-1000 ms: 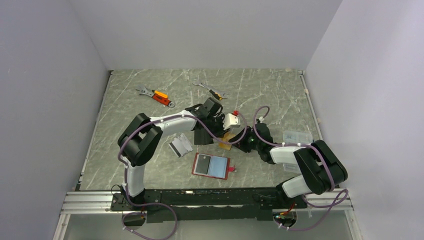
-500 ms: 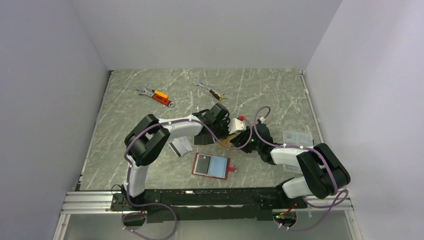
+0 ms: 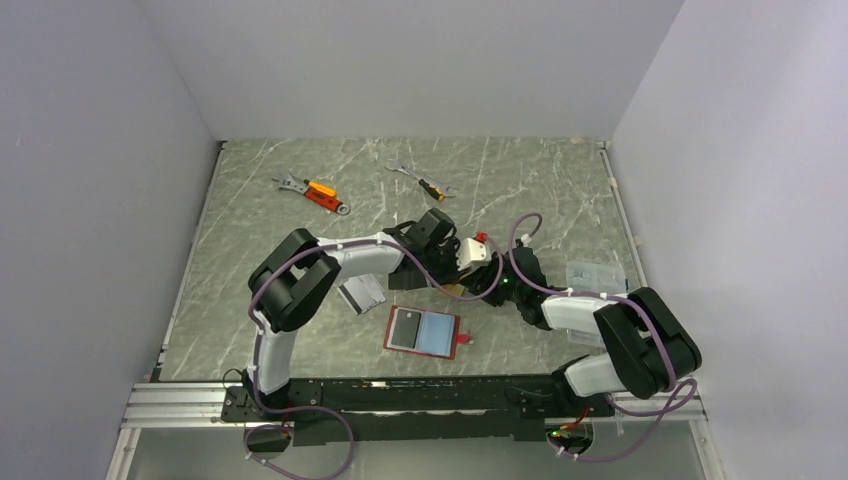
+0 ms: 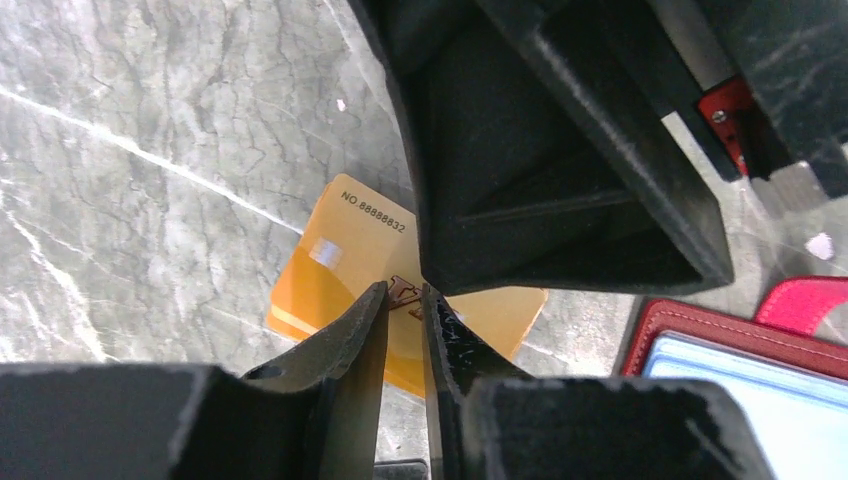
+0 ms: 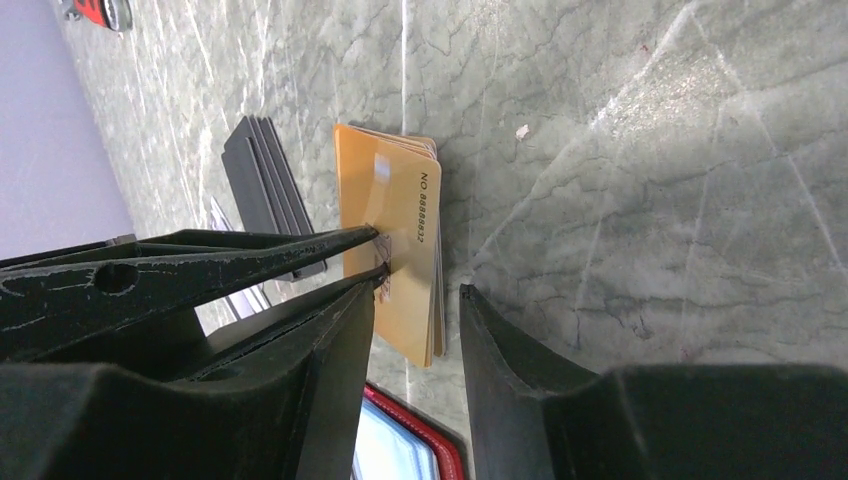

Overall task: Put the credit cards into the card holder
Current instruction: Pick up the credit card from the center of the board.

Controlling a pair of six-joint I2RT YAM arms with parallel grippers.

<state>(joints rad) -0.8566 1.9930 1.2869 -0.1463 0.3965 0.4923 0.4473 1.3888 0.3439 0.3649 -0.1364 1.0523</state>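
An orange-gold stack of credit cards (image 4: 345,255) (image 5: 400,215) lies on the marble table, barely showing under both grippers in the top view (image 3: 453,291). My left gripper (image 4: 403,295) (image 3: 449,277) rests its tips on the top card's face, jaws a thin slit apart with nothing between them. My right gripper (image 5: 418,295) (image 3: 472,288) is open and straddles the stack's near end without touching it. The red card holder (image 3: 456,340) lies open just in front, a dark card in its left half. Silver-grey credit cards (image 3: 361,293) lie to the left.
Two orange-handled wrenches (image 3: 314,192) (image 3: 424,183) lie at the back of the table. A clear plastic box (image 3: 592,274) sits to the right, beside the right forearm. Grey walls enclose the table on three sides.
Both grippers have stayed close together over the orange cards, the left arm shifting right. The cards now show less from above. The left jaws narrowed slightly and the right ones widened slightly.
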